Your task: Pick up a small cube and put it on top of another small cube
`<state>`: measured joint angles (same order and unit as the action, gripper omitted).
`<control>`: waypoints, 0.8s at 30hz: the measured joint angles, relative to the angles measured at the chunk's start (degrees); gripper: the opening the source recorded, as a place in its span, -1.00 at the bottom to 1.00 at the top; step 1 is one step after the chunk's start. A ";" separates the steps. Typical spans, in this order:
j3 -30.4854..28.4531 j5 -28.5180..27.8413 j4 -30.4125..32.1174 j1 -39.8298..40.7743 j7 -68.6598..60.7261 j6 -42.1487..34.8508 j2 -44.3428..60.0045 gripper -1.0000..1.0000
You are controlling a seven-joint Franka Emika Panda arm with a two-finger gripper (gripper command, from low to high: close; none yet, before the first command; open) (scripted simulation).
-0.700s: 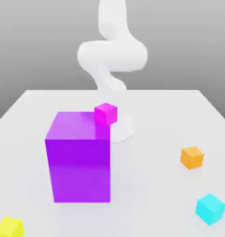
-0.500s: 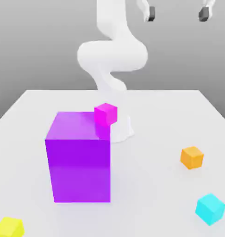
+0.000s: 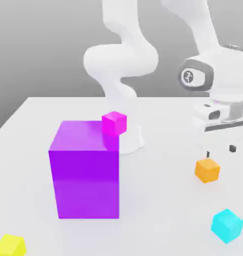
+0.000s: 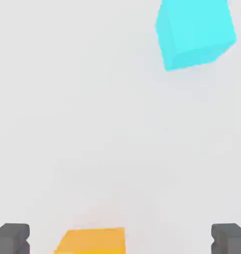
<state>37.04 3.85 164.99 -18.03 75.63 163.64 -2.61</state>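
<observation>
The small orange cube [image 3: 207, 170] sits flat on the pale table [image 3: 158, 200], toward the exterior view's right. It is turned at an angle, so that an upright edge faces the camera with a side face to either hand of it. Its sides look equal, leaving it no long axis to speak of.

The white gripper [image 3: 220, 151] hangs just above and beside it, pointing down, its claw released and grasping nothing. In the hand view the orange cube's near portion lies between the two dark, blocky fingertips [image 4: 11, 239], closer to one than to the other and touching neither.

Nearer the camera than the orange cube is a cyan cube [image 3: 227, 226], likewise turned with an edge forward. Across the table stands a big purple block [image 3: 86, 182], upright, its front face square to the camera. The small magenta-pink cube [image 3: 114, 123] shows at the block's upper edge on the exterior view's right, angled and partly past that edge. A yellow cube [image 3: 10, 246] is cut by the frame at the near corner on the exterior view's left.

That makes four small cubes, one each of orange, pink, cyan and yellow, plus one large block. All are plain, smooth and sharp-edged; the arm [image 3: 121, 60] is smooth, white and rounded.
</observation>
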 joint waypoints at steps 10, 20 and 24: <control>-9.22 -20.70 -2.01 -4.57 15.94 6.21 9.69 0.00; -27.87 -37.09 -3.79 -19.00 27.88 12.14 17.92 -1.00; -27.86 -37.18 -3.79 -19.00 27.97 12.30 17.92 -1.00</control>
<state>9.18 -33.32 161.20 -37.03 103.59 175.94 15.31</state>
